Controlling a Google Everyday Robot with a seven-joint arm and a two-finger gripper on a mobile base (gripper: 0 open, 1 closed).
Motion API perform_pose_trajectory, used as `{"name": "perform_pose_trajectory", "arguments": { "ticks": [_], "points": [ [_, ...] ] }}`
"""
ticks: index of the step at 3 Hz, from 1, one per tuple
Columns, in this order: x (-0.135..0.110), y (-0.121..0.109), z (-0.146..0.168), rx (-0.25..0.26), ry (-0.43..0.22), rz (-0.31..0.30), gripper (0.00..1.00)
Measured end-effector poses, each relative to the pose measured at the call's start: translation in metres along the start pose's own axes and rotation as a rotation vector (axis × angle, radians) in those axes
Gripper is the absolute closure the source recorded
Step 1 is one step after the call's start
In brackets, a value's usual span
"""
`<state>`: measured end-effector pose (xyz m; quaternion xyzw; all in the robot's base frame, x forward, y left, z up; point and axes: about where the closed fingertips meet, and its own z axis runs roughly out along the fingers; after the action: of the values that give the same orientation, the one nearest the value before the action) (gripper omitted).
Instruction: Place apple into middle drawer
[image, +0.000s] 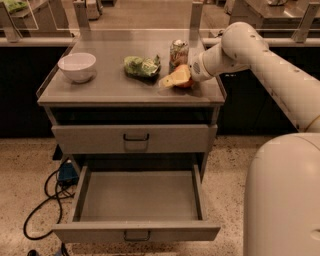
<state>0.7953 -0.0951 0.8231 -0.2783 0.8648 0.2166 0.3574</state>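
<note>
Half the apple (187, 84) (on tabletop (107, 86)) hides behind gripper (171, 80) fingers (178, 76).

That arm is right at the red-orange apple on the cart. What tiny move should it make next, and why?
Probably secure its hold on the round red-orange apple and lift it slightly off the grey cart top. The gripper sits right at the apple beside the small metal can, and the open grey metal drawer stands pulled out below.

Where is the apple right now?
In the camera view the apple sits on the cabinet top near its right front corner, just in front of the can and right of the green packet; the gripper partly hides it.
</note>
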Motion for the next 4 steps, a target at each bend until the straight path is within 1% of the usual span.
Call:
{"name": "perform_pose_trajectory", "arguments": {
  "ticks": [1,4],
  "points": [
    [0.0,0.0,0.0,0.0,0.0,0.0,0.19],
    [0.0,0.0001,0.0001,0.0,0.0,0.0,0.88]
  ]
}}
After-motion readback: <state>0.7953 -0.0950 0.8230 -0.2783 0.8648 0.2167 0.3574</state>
